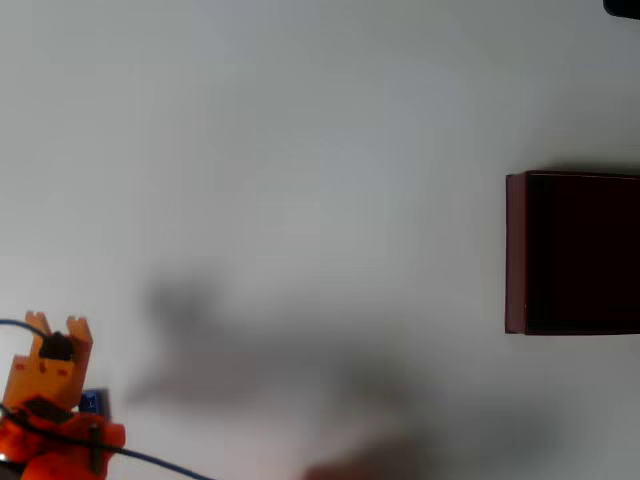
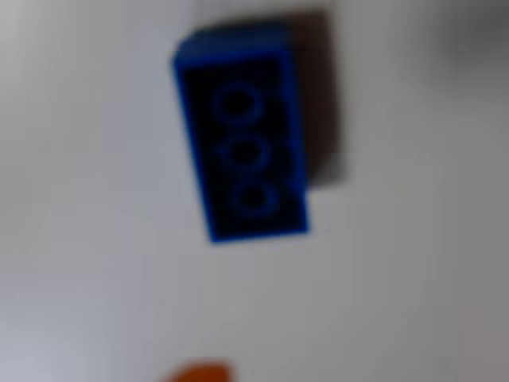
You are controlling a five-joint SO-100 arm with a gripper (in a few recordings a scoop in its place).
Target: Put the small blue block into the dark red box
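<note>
The small blue block (image 2: 242, 139) lies on the white table, seen close and blurred in the wrist view, with three round marks on its upper face and a shadow to its right. In the overhead view a bit of the block (image 1: 92, 402) peeks out beside my orange arm (image 1: 50, 385) at the bottom left. My gripper hangs above the block, and one orange fingertip (image 2: 199, 372) shows at the bottom edge, apart from the block. The jaws themselves are hidden. The dark red box (image 1: 515, 250) stands at the right edge, its inside almost black.
White table surface stretches between the arm and the box. A blue cable (image 1: 160, 462) runs from the arm along the bottom edge. A dark object (image 1: 622, 7) sits at the top right corner.
</note>
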